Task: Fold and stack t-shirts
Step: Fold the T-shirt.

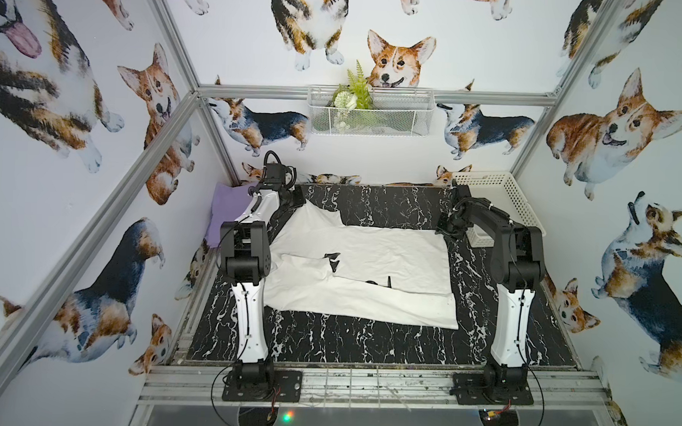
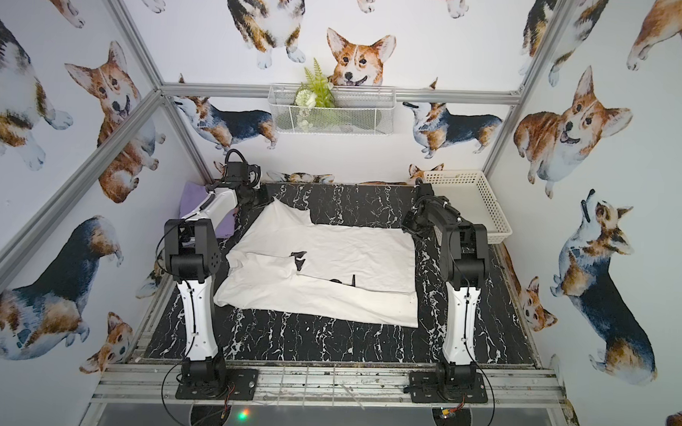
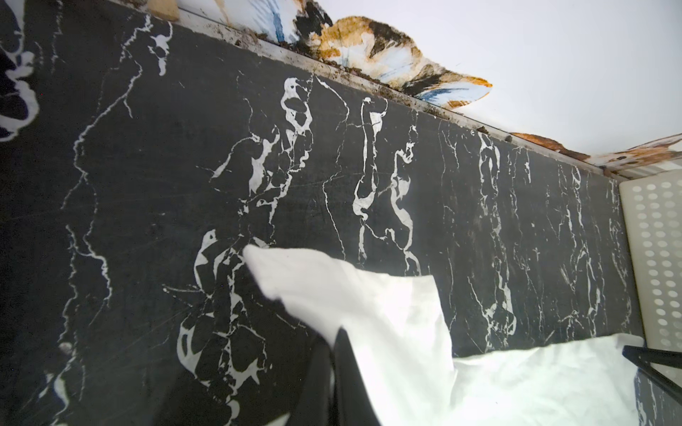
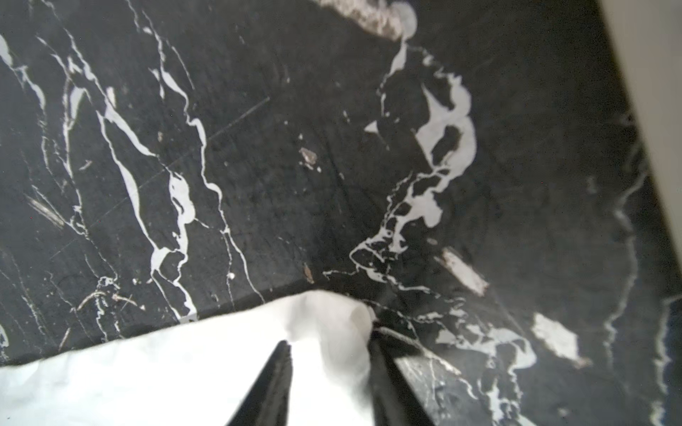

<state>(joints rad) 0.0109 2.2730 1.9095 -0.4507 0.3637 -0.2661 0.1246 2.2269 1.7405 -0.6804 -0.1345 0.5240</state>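
Tabletop (image 1: pixel 326 340); arms (image 1: pixel 262 208) outstretched, maybe gripping t-shirt (image 1: pixel 369 254).

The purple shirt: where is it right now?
In a top view, the lavender t-shirt lies at the table's far left corner, partly hidden behind the left arm, just left of the spread white t-shirt.
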